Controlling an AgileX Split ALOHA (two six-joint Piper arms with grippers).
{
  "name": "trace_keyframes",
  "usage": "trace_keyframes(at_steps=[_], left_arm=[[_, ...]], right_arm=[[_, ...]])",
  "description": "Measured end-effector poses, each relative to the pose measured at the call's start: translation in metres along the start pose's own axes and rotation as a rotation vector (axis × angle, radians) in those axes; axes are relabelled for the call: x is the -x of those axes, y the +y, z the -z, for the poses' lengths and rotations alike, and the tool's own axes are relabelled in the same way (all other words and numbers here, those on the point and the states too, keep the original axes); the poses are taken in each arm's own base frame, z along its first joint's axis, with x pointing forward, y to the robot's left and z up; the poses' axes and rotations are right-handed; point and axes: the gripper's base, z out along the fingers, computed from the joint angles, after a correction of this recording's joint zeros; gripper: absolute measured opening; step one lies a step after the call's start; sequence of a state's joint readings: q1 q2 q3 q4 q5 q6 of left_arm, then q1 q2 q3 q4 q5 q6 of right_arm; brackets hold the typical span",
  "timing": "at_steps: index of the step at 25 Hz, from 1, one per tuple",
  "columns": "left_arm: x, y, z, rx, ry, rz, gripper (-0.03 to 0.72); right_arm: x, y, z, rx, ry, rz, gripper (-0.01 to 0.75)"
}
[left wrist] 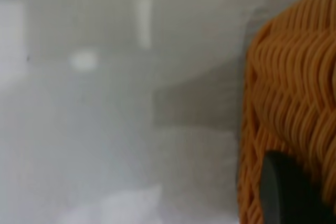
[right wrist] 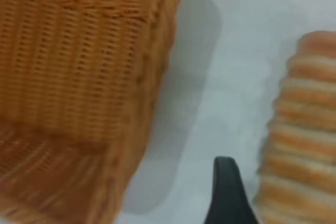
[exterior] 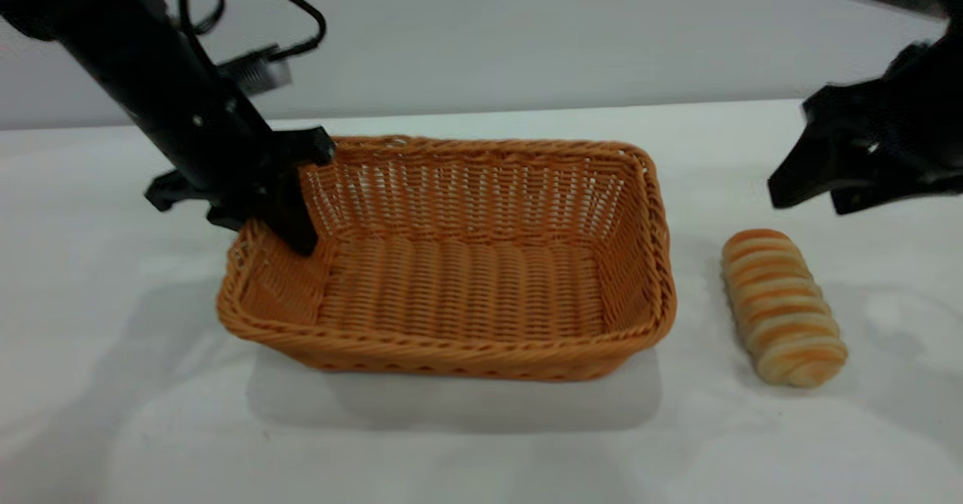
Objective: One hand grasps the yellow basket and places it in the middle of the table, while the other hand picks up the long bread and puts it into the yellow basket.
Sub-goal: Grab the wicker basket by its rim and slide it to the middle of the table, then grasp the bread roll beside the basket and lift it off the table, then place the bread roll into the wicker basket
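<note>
The yellow basket (exterior: 466, 293), a large orange-tan wicker tray, is near the middle of the table (exterior: 113, 384), and it rests on the top. My left gripper (exterior: 265, 232) straddles the basket's left rear rim, one finger inside and one outside, shut on the wall. One of its fingers (left wrist: 286, 192) lies against the weave (left wrist: 294, 93). The long bread (exterior: 782, 308), a striped roll, lies to the right of the basket. My right gripper (exterior: 805, 201) hovers open and empty above and behind the bread. One of its fingers (right wrist: 224, 192) is beside the bread (right wrist: 304, 129).
The basket's right end wall (right wrist: 79, 77) is a short gap from the bread. White tabletop stretches in front of the basket and the bread. A grey wall stands behind the table.
</note>
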State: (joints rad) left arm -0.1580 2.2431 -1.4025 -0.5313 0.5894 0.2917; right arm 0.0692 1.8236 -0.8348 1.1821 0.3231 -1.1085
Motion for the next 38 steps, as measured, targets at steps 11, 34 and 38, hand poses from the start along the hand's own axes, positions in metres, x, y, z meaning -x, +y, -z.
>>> trace_keyframes(at_steps=[11,34,38], left_arm=[[-0.003,0.002,-0.015,-0.05,0.085,0.046,0.386],[-0.071,-0.084,0.271,0.024,-0.282,-0.334,0.582],[-0.095,-0.088,0.298,0.061,-0.292,-0.343,0.582]], right_arm=[[-0.008,-0.038,-0.08,-0.148,0.094,-0.042,0.558],[0.04,0.028,0.012,0.108,0.029,0.167,0.057],[0.041,0.087,0.004,0.188,-0.002,0.253,0.057]])
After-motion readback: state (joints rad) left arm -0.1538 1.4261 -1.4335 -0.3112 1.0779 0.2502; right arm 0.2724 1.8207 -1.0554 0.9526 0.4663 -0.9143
